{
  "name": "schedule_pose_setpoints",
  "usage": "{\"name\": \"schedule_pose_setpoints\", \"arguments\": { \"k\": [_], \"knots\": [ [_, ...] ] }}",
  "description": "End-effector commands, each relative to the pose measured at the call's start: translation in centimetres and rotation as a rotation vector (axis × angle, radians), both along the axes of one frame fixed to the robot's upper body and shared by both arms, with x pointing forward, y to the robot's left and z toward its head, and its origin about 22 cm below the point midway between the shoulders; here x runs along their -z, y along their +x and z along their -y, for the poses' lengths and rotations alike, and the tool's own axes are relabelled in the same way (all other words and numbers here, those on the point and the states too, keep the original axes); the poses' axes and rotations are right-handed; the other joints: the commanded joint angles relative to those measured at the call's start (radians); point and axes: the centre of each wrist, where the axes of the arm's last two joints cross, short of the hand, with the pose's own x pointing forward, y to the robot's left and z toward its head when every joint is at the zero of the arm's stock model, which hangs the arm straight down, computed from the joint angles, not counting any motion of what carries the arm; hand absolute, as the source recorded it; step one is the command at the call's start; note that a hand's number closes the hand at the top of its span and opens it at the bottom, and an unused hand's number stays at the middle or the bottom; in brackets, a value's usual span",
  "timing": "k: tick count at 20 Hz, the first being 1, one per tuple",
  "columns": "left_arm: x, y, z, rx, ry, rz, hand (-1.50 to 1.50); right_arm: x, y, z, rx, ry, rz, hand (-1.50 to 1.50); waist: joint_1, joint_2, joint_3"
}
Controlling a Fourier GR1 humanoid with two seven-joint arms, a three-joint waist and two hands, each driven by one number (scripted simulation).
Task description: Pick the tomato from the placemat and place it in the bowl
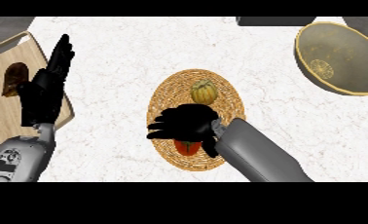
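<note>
- Right robot hand [185,123] positioned over round woven straw placemat [167,96], fingers spread, nothing held.
- Red tomato [188,147] located under palm, mostly hidden; yellow-green ribbed squash [204,91] just beyond.
- Recommended: fingers closed on tomato only, then carried to brass-coloured metal bowl [338,57].
- Left robot hand [45,89] resting open.

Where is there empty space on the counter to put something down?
Bare counter runs between the cutting board and the woven placemat, and again between the placemat and the bowl. The placemat is crowded: a yellow-green fruit, the tomato and the right hand over it.
</note>
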Motion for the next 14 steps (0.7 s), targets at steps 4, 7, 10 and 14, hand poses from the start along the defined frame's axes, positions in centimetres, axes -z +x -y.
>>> {"name": "schedule_pose_setpoints", "arguments": {
  "k": [4, 7, 10, 14],
  "knots": [
    [-0.9, -0.3, -1.0, 0.003, -0.009, -0.003, 0.0, 0.8, -0.1, -2.0, -0.114, -0.004, 0.107, 1.5, 0.002, 0.0, 0.0],
    [-0.1, 0.0, 1.4, 0.012, 0.005, -0.003, 0.0, 2.4, 0.8, -0.7, -0.101, 0.021, 0.096, 1.5, 0.0, 0.0, 0.0],
    [-0.1, -1.5, -0.4, 0.015, 0.001, 0.001, 0.0, 3.3, 0.3, -1.0, -0.107, 0.04, 0.086, 1.5, 0.002, 0.0, 0.0],
    [1.2, 0.8, 0.0, 0.013, 0.0, -0.007, 0.0, 2.4, -0.7, 0.1, -0.122, 0.106, 0.052, 1.5, -0.008, -0.001, 0.0]
  ]
}}
